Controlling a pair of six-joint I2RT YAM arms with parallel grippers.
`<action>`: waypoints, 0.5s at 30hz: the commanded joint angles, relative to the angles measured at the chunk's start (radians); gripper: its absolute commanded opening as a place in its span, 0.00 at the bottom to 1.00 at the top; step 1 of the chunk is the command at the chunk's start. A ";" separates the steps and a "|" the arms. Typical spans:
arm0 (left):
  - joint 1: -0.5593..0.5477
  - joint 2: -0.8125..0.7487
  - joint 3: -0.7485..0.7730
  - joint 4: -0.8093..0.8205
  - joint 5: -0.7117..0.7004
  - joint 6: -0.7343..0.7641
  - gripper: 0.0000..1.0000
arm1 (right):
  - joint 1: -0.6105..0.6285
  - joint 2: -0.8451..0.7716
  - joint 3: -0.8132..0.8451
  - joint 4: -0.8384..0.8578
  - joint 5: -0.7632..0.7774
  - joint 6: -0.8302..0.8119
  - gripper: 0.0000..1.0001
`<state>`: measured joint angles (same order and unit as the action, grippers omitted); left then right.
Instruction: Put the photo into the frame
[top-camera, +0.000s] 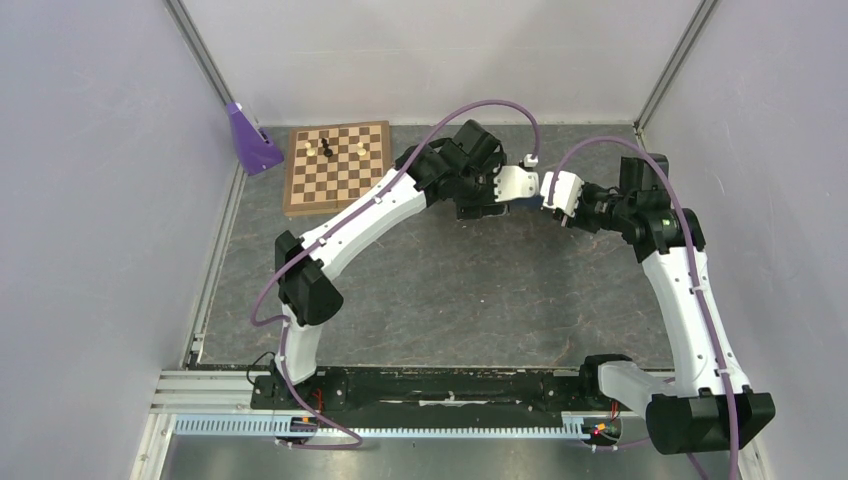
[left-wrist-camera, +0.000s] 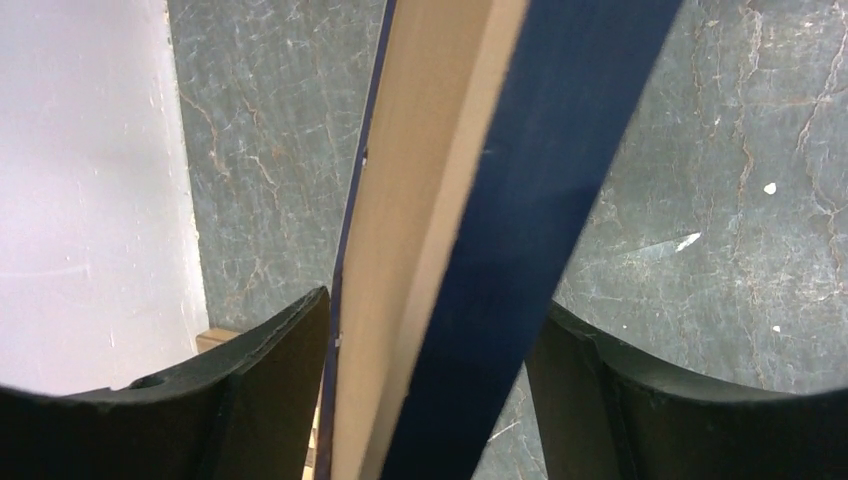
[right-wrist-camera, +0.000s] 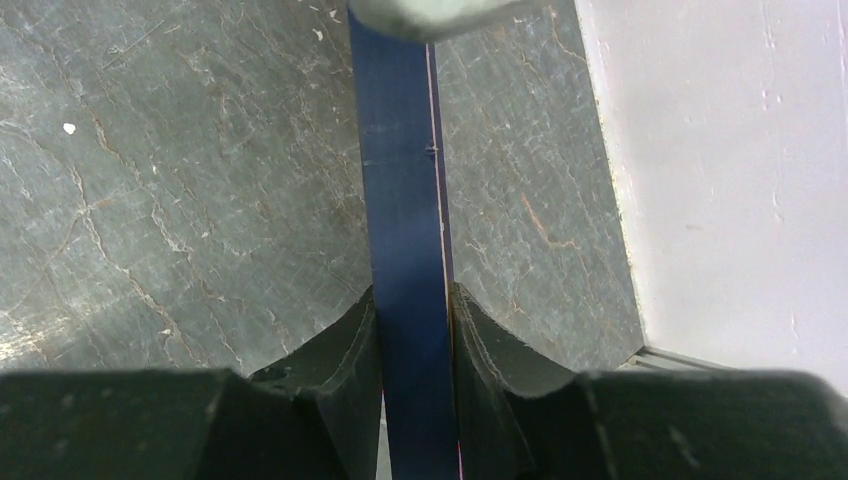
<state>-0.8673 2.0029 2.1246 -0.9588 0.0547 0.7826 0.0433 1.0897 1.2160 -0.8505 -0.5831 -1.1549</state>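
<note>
Blue-fronted frame (right-wrist-camera: 405, 200) is being held on edge over the tabletop (right-wrist-camera: 200, 150) — right gripper (right-wrist-camera: 415, 330) jaws pinching it tight, left gripper (left-wrist-camera: 435, 320) jaws straddling it wide, grip unclear. Photo unseen; next, probably laying it wood-side up.

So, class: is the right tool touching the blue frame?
Touching. The right wrist view shows both fingers of the right tool pressed flat against opposite faces of the frame, no gap visible.
</note>
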 joint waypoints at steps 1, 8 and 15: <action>0.004 -0.007 -0.035 0.071 0.017 0.023 0.71 | -0.005 -0.001 0.067 0.044 -0.051 0.073 0.01; 0.006 -0.030 -0.011 0.039 0.044 0.010 0.36 | -0.011 0.007 0.083 0.070 -0.002 0.125 0.02; 0.004 -0.050 0.057 -0.049 0.067 0.014 0.02 | -0.011 -0.022 0.092 0.106 0.033 0.215 0.07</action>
<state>-0.8642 2.0026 2.1193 -0.9436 0.0814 0.7979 0.0414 1.1027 1.2469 -0.8467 -0.5724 -1.0828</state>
